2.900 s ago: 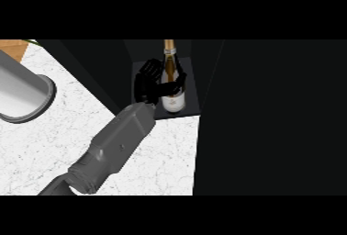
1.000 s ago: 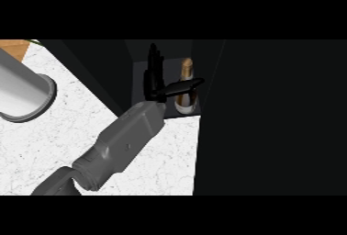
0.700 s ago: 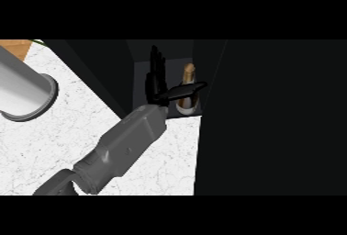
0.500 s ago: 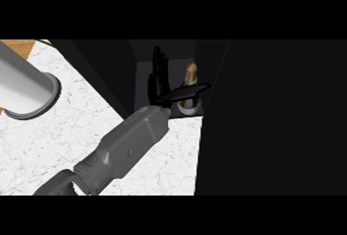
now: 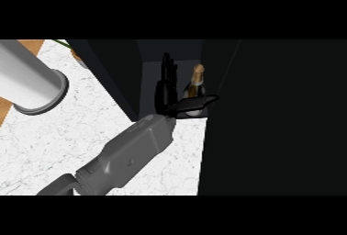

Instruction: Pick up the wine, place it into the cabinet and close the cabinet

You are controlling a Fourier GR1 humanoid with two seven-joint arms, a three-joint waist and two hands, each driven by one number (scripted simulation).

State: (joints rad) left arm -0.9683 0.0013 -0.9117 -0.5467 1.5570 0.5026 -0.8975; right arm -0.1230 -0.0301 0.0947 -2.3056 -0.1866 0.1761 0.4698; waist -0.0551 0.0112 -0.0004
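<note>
Most of the left side is a white, grey-veined stone counter [image 5: 41, 147], running up to a strip of orange-brown wood [image 5: 34, 44] at the top left corner. One large grey cylinder [image 5: 27, 78] with a flared rim stands on that counter near the left edge. A bit of green leaf and something brownish show at the top, too small for us to name.

Right of the counter we see the dark cabinet [image 5: 115, 78]. A narrow opening in it faces us, and a broad black panel [image 5: 271, 114] fills the right side of the view. We cannot tell whether that panel is a door or a wall.

The wine bottle [image 5: 196, 82] stands inside that narrow opening, close to the black panel. We see a golden foil neck, a dark body and a pale patch low down, partly hidden.

A grey forearm [image 5: 129, 151] comes in from the lower left and ends in the left hand [image 5: 165, 98] at the opening. Its fingers [image 5: 166, 69] are straight and point up into the cabinet, just left of the bottle. The thumb [image 5: 202, 100] is stretched out to the right across the front of the bottle's lower body. We see nothing curled round the bottle.
</note>
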